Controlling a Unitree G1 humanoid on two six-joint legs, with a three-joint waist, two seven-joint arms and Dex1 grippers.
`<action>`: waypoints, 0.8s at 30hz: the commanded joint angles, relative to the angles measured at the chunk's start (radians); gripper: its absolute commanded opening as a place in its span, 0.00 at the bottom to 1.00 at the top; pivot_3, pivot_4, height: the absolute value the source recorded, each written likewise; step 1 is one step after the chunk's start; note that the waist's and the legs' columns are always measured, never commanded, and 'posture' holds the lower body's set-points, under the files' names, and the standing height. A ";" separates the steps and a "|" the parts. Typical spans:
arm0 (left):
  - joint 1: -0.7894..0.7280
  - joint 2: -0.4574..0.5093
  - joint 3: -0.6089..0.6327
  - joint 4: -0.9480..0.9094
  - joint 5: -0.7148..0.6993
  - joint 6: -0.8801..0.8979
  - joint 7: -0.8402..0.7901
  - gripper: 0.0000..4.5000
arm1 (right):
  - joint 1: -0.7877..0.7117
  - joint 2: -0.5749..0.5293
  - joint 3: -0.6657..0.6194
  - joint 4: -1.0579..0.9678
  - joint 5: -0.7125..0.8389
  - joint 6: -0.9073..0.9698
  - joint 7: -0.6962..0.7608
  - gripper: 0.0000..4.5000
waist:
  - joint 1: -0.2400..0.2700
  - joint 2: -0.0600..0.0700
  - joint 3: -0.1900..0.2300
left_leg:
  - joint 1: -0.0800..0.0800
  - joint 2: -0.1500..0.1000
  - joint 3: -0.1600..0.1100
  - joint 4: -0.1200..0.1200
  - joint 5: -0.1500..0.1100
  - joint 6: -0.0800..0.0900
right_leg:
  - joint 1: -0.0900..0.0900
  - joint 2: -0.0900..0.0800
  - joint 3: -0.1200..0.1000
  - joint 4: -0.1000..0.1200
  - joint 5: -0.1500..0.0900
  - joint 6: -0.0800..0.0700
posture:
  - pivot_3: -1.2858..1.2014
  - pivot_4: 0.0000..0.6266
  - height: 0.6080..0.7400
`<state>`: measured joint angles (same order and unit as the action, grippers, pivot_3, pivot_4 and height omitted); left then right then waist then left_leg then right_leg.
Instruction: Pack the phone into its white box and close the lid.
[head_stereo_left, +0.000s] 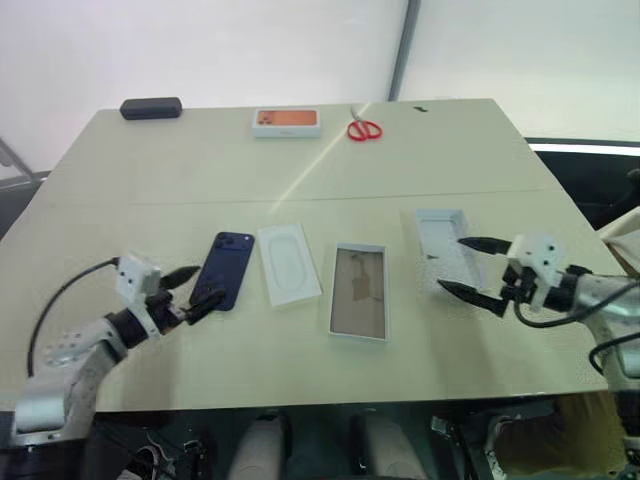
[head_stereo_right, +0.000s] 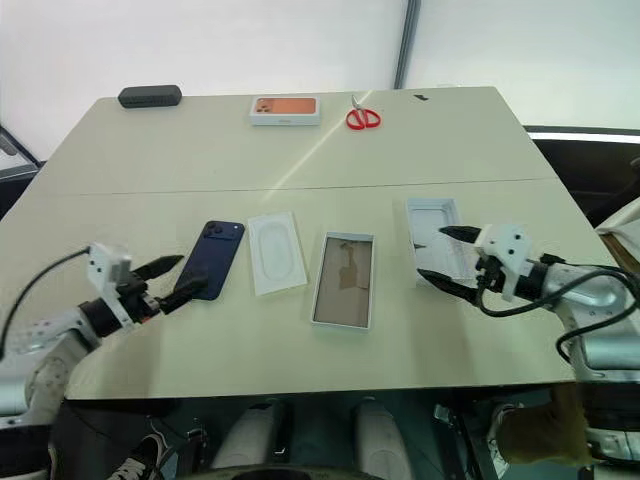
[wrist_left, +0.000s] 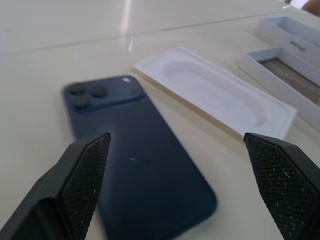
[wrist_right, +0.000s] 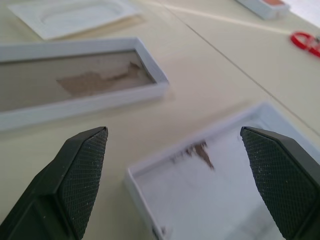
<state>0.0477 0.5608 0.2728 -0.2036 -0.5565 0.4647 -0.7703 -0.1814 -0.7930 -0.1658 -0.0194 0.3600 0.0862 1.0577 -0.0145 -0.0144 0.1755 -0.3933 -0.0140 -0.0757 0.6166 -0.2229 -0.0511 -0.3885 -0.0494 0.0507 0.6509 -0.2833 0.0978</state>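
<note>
Phone (head_stereo_left: 223, 270) lies flat beside the empty white box (head_stereo_left: 358, 291), lid (head_stereo_left: 443, 244) off

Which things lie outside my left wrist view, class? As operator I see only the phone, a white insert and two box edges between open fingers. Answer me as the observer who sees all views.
Observer: The right gripper is open at the near end of the lid.
Operator: Anything farther back?
Observer: Red scissors lie beside a white box with orange top.
Operator: And to the far left?
Observer: A black oblong object lies there, apart from everything else.
</note>
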 joint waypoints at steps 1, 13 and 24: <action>-0.030 -0.028 -0.017 -0.072 -0.036 0.081 0.080 1.00 | -0.036 0.021 0.028 -0.075 0.000 0.010 -0.024 0.99 | 0.002 0.000 0.000 | 0.000 0.000 0.000 0.000 0.000 0.000 | 0.000 0.000 0.000 0.000 0.000 0.000 | 0.52 0.24 1.00; -0.160 -0.185 -0.140 -0.136 -0.120 0.333 0.274 1.00 | -0.049 0.072 0.096 -0.116 -0.040 0.007 -0.068 0.99 | -0.004 -0.001 0.000 | -0.001 -0.003 -0.001 0.001 0.000 0.000 | 0.000 0.000 -0.001 0.000 0.001 0.001 | 0.52 0.24 1.00; -0.175 -0.138 -0.151 -0.151 -0.134 0.430 0.313 1.00 | -0.055 0.076 0.104 -0.103 -0.045 -0.004 -0.076 0.99 | 0.001 -0.001 0.000 | -0.001 -0.002 -0.002 0.001 0.000 0.000 | 0.001 0.001 -0.001 0.000 0.000 0.001 | 0.52 0.24 1.00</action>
<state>-0.1181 0.4230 0.1298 -0.3183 -0.6966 0.8918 -0.4694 -0.2146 -0.7195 -0.0534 -0.1041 0.3166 0.0988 0.9856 -0.0130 -0.0151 0.1757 -0.3938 -0.0156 -0.0776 0.6173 -0.2228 -0.0512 -0.3878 -0.0484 0.0501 0.6506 -0.2830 0.0985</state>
